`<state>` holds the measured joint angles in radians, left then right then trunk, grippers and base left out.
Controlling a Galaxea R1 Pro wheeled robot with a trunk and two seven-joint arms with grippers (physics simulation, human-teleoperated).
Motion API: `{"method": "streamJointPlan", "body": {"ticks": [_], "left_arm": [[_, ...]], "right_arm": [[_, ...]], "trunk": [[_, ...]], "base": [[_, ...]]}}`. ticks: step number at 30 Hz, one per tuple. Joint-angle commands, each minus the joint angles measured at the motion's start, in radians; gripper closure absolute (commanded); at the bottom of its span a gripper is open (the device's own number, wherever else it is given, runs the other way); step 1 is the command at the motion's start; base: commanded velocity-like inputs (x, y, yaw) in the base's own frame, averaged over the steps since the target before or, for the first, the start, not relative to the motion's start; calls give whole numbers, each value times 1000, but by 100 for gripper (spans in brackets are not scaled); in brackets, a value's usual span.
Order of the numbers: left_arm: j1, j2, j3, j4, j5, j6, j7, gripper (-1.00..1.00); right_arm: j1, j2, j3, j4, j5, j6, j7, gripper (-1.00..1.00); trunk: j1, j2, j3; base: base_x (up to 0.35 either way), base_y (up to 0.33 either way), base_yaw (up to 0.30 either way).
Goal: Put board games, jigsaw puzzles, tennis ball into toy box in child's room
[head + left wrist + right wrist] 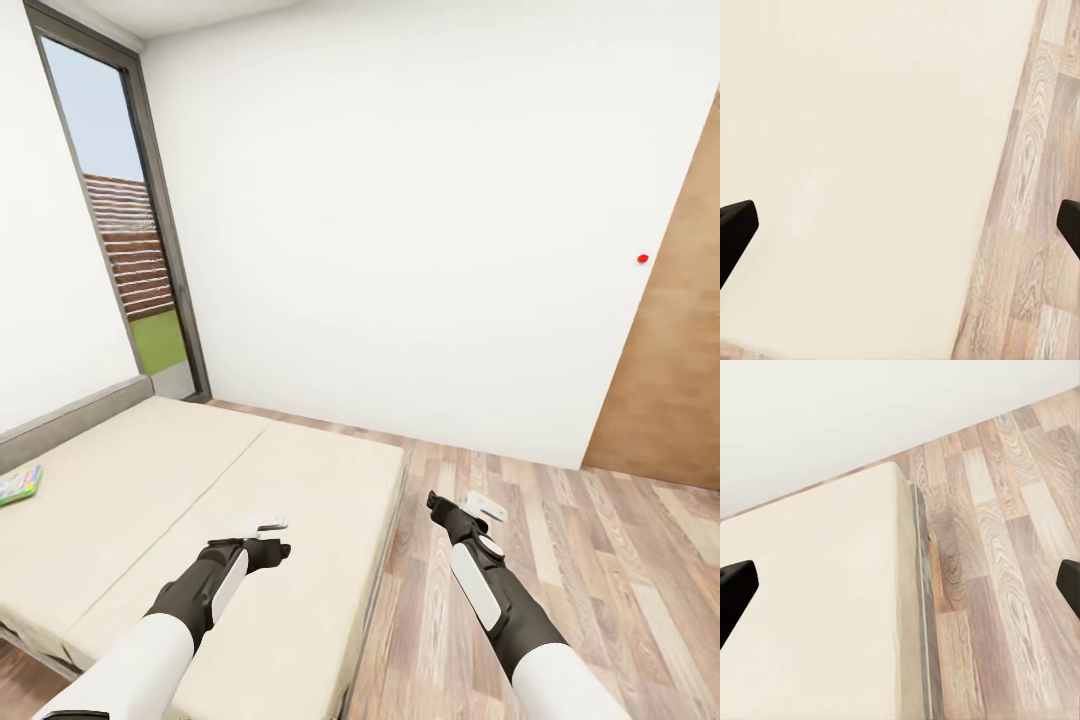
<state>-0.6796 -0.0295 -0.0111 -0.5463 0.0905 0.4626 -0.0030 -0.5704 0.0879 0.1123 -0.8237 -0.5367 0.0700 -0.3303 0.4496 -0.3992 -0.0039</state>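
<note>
No words, numbers, brand names or signs can be read anywhere here. The one printed thing is a board game [20, 485] lying flat at the far left edge of the bed [200, 480], partly cut off by the head view's border; its cover shows small patches of green, pink and yellow, but they are too small and blurred to make out as letters or a logo. A small red dot [642, 258] sits on the white wall [420, 220], plain and unmarked.
</note>
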Motion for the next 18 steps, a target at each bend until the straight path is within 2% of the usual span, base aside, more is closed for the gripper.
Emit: {"method": "streamJointPlan", "body": {"ticks": [1,8,18], "left_arm": [[0,0,-1,-1,9,5,2,-100],[0,0,-1,-1,9,5,2,-100],[0,0,-1,-1,9,5,2,-100]], "right_arm": [[0,0,3,-2,-5,4,-7,-100],[0,0,3,-2,-6,4,-7,-100],[0,0,3,-2,-5,4,-7,-100]], "trunk": [[0,-1,-1],[0,-1,0],[0,-1,2]], "base": [[-20,18,-61],[4,35,-111],[102,210,-188]]}}
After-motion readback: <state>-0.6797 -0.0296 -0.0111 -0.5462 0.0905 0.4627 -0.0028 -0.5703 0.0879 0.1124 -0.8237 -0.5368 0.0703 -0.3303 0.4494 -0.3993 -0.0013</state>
